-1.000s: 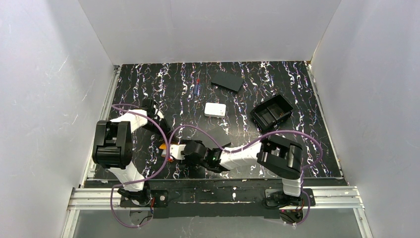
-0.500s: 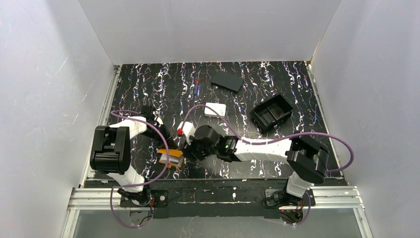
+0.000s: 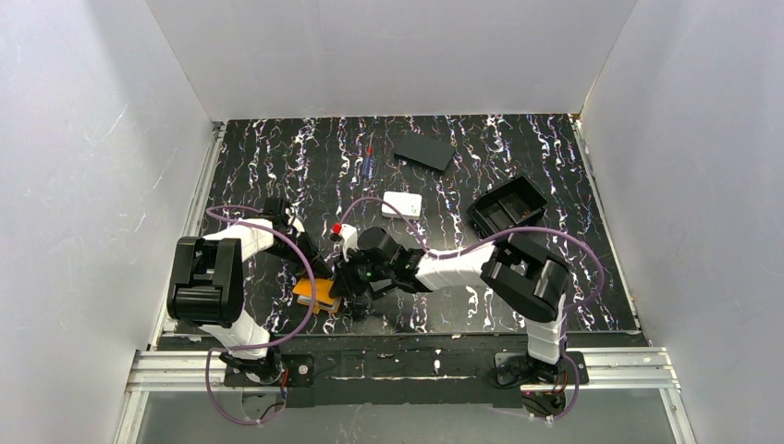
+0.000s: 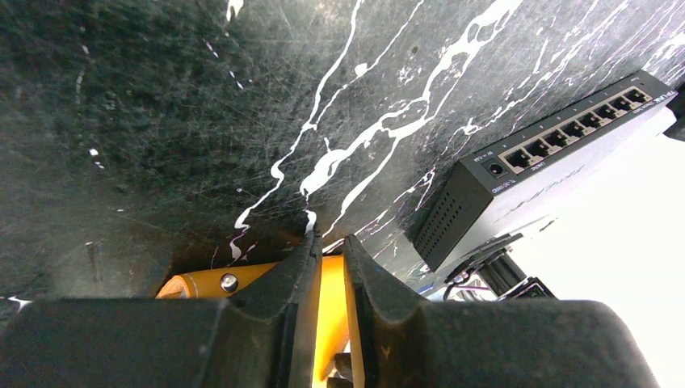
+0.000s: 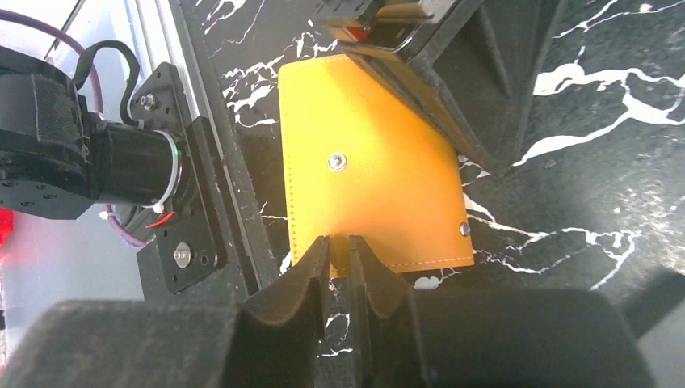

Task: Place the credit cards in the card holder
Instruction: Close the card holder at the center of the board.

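Note:
The orange card holder (image 3: pixel 312 297) lies partly open on the table near the front left, snap stud up (image 5: pixel 371 190). My left gripper (image 3: pixel 321 275) is shut on its far corner; orange shows between its fingers in the left wrist view (image 4: pixel 329 242). My right gripper (image 3: pixel 349 294) points down at the holder's right edge. Its jaws are almost together, with their tips (image 5: pixel 339 246) at the holder's near edge and only a sliver of table between them. No credit card shows in any view.
A white network switch (image 3: pixel 402 204) lies mid-table, also in the left wrist view (image 4: pixel 557 153). A black compartment tray (image 3: pixel 507 209) stands to its right. A flat black rectangle (image 3: pixel 424 151) and a pen (image 3: pixel 369 163) lie at the back. The left arm's base motor (image 5: pixel 121 162) is near.
A second ago my right gripper was at the holder; it then lifted away, leaving the holder open with its pale inside up. Now the holder is partly folded and my right gripper is back at it.

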`<state>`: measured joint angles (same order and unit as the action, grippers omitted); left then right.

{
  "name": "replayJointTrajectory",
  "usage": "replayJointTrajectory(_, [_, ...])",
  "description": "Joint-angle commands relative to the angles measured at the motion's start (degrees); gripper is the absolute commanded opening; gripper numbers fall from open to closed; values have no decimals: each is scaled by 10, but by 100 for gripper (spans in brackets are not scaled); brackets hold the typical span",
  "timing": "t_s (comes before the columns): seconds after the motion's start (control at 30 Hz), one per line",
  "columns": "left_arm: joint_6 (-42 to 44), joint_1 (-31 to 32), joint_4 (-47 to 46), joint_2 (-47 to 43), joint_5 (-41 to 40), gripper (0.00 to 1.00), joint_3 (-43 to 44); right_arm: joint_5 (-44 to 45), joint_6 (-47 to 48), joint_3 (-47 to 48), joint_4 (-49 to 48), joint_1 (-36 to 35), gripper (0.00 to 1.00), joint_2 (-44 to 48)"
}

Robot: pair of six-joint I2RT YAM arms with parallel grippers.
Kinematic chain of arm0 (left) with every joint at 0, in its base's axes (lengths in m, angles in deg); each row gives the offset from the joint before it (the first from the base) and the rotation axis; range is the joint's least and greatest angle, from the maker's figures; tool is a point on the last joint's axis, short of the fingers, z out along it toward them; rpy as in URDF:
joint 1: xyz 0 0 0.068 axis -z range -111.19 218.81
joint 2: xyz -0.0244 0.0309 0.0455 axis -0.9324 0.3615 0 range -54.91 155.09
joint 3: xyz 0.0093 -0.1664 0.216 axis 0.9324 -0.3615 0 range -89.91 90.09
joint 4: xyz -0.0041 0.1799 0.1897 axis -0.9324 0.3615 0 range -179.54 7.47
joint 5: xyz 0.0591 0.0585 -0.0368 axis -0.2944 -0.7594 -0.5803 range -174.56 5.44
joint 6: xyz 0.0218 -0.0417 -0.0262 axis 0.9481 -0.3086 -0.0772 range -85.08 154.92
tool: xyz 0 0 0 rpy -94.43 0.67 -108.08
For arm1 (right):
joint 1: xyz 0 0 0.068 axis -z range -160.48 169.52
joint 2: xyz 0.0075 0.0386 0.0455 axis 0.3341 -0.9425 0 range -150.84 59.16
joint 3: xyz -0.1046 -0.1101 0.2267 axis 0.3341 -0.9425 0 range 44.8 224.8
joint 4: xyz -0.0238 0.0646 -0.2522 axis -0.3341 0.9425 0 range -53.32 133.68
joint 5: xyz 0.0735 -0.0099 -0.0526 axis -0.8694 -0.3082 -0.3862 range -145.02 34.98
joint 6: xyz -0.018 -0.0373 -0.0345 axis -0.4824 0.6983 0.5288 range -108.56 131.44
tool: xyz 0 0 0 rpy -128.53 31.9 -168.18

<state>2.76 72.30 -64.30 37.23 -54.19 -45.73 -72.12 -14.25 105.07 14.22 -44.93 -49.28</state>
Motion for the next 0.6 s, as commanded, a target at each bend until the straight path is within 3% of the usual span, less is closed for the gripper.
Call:
replayJointTrajectory(0.0, [5, -6, 6, -26, 0, 18, 0, -19, 13, 12, -51, -12, 22, -20])
replayJointTrajectory(0.17, [9, -20, 39, -47, 19, 22, 27, 12, 47, 3, -52, -23, 20, -59])
replayJointTrajectory(0.37, [3, -34, 120, -138, 18, 32, 53, 44, 64, -18, -48, -24, 19, -68])
replayJointTrajectory(0.57, [-5, -34, 135, -166, 40, 30, 19, 58, 99, -5, 0, -20, 22, -42])
